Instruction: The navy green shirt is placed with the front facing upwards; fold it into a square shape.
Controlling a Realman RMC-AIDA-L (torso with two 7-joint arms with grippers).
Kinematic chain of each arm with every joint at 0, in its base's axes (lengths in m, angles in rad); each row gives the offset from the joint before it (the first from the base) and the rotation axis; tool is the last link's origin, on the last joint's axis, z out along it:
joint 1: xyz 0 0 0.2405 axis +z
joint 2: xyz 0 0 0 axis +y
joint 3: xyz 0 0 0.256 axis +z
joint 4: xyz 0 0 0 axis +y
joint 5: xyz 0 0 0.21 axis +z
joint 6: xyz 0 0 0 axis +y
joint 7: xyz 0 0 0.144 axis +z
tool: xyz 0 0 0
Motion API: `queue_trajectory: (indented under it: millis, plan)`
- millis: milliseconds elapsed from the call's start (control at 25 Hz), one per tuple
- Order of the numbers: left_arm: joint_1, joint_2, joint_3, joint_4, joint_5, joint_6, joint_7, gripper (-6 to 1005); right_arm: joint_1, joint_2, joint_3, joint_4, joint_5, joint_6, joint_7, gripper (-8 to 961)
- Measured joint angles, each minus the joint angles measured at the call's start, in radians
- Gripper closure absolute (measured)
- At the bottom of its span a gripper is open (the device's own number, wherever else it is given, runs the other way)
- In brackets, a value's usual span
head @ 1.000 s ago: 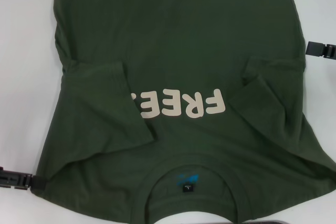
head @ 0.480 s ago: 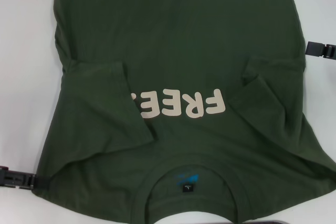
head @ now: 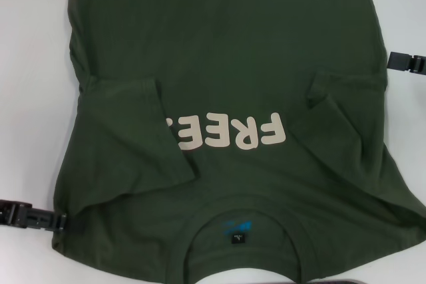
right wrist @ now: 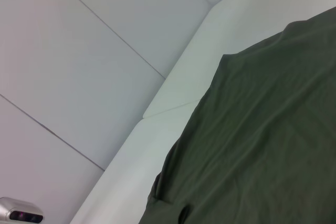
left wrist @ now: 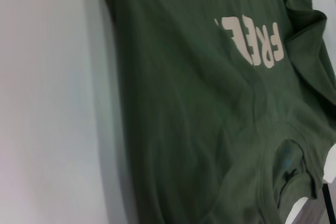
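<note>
The navy green shirt (head: 226, 44) lies front up on the white table (head: 33, 64), its collar (head: 239, 224) and neck label (head: 237, 237) nearest me. Its cream "FREE" lettering (head: 233, 132) reads upside down. Both sleeves are folded inward: one (head: 133, 138) covers the end of the lettering, the other (head: 346, 118) lies rumpled. My left gripper (head: 58, 221) sits low at the shirt's shoulder edge, touching the cloth. My right gripper (head: 403, 62) hovers at the shirt's right side edge. The left wrist view shows the shirt (left wrist: 199, 103) and the lettering (left wrist: 257, 43); the right wrist view shows its plain lower part (right wrist: 262, 140).
Bare white table (right wrist: 173, 93) runs along both sides of the shirt. Grey wall panels (right wrist: 79, 51) rise behind the table's far edge. A dark strip (head: 373, 280) lines the near edge by the collar. A small silver object (right wrist: 18, 212) sits in one corner of the right wrist view.
My left gripper has slid inward to the right and slightly away from me, nudging the shirt's shoulder edge in with it. The right gripper has stayed put.
</note>
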Motion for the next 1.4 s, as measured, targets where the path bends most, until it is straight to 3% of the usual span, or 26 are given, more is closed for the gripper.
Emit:
queue_trajectory:
  millis: [320, 840, 1400]
  plan:
    - [-0.008, -0.008, 0.001, 0.0, 0.0, -0.004, 0.004, 100, 0.0, 0.0, 0.0, 0.0, 0.0, 0.0, 0.001, 253]
    - [0.013, 0.033, -0.009, -0.002, 0.0, 0.01, -0.004, 100, 0.0, 0.0, 0.0, 0.0, 0.001, 0.001, 0.003, 254]
    - [0.04, 0.035, -0.009, -0.003, 0.017, 0.012, -0.007, 100, 0.0, 0.0, -0.005, 0.0, 0.009, 0.002, 0.003, 254]
